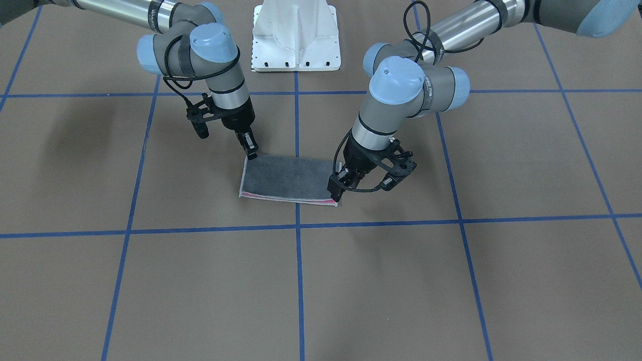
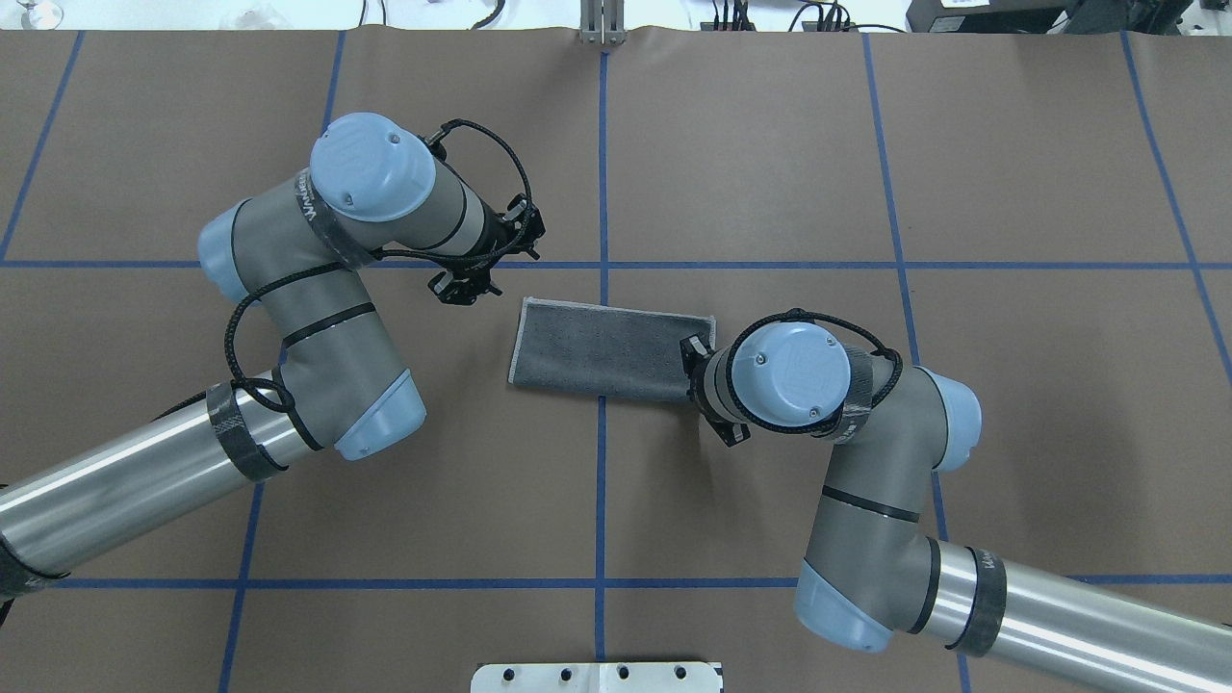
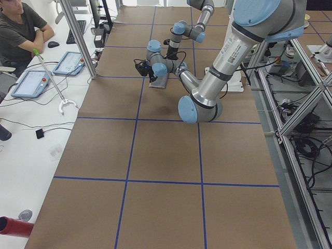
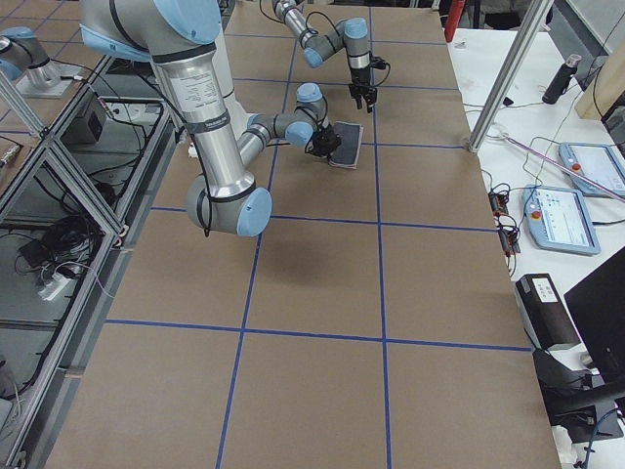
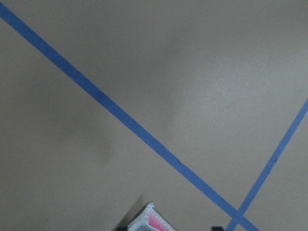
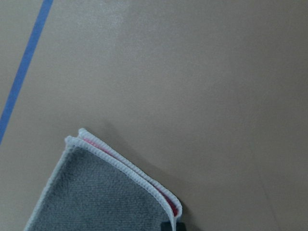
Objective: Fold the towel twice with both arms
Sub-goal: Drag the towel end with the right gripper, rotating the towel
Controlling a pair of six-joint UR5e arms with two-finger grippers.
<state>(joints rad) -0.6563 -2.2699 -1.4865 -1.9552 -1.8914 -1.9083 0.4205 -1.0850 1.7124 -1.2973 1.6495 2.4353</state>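
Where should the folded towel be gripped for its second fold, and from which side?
Probably at a short end, pinching both layers at a corner, coming in low from outside that end. The towel lies flat as a long rectangle, grey face up, so only its stacked stitched edges offer a lip.

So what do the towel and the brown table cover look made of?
The towel: likely terry cloth, nubby matte pile, dark grey outside, pink between layers, light stitched edge. The table cover: probably brown paper or card, smooth, faint sheen. Its blue lines look like tape.
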